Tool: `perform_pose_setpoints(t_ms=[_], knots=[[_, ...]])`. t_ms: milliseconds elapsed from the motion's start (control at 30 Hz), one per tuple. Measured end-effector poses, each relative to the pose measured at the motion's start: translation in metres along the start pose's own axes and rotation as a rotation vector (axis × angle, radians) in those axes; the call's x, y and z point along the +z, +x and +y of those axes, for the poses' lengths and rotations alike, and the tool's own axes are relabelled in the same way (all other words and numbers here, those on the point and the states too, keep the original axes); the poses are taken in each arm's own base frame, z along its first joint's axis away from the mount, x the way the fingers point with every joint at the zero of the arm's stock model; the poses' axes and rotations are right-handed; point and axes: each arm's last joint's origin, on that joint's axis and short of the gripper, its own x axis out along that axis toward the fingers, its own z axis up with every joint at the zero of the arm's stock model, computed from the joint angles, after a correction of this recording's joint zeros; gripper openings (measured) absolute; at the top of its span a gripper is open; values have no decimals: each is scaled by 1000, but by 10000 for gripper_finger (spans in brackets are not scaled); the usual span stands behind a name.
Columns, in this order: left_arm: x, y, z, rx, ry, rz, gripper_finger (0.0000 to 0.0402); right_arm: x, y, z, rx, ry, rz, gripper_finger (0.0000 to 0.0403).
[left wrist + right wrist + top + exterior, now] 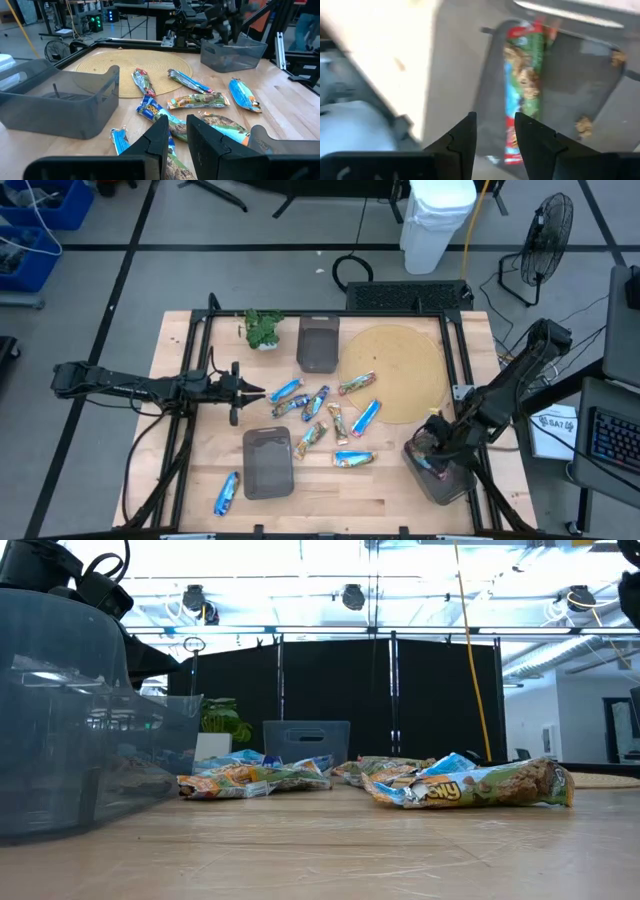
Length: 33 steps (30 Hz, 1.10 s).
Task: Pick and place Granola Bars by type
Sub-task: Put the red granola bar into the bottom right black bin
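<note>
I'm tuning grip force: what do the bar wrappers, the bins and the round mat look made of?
Granola bars: thin glossy film, probably foil-plastic, crinkled and glinting. Bins: smoky translucent hard plastic, seemingly rigid walls. Round mat: tan woven fibre, maybe straw, with concentric rings.

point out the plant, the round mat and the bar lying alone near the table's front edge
plant (263, 328), high view, middle of its leaves
round mat (395, 360), high view, bare centre
lone blue bar (227, 493), high view, middle of wrapper
</note>
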Motion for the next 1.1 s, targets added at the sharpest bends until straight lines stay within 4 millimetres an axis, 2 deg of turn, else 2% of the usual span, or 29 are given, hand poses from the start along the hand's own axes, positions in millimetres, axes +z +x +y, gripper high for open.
perform_pose_setpoints(t_ms=[167, 333, 467, 633, 733, 833, 1100], knots=[[0, 0, 0, 0, 0, 0, 74, 8, -28, -8, 144, -97, -121, 111], [0, 0, 0, 0, 0, 0, 74, 21, -55, -17, 232, -305, -442, 103], [0, 0, 0, 0, 0, 0, 74, 33, -72, -18, 189, -475, -780, 102], [0, 0, 0, 0, 1, 0, 74, 48, -85, -12, -7, -654, -1074, 102], [0, 0, 0, -1, 1, 0, 74, 59, -86, -10, -127, -697, -1166, 102], [0, 0, 0, -1, 1, 0, 74, 70, -78, -17, -180, -715, -1210, 102], [0, 0, 0, 0, 6, 0, 74, 97, -53, -43, -54, -721, -1299, 102]])
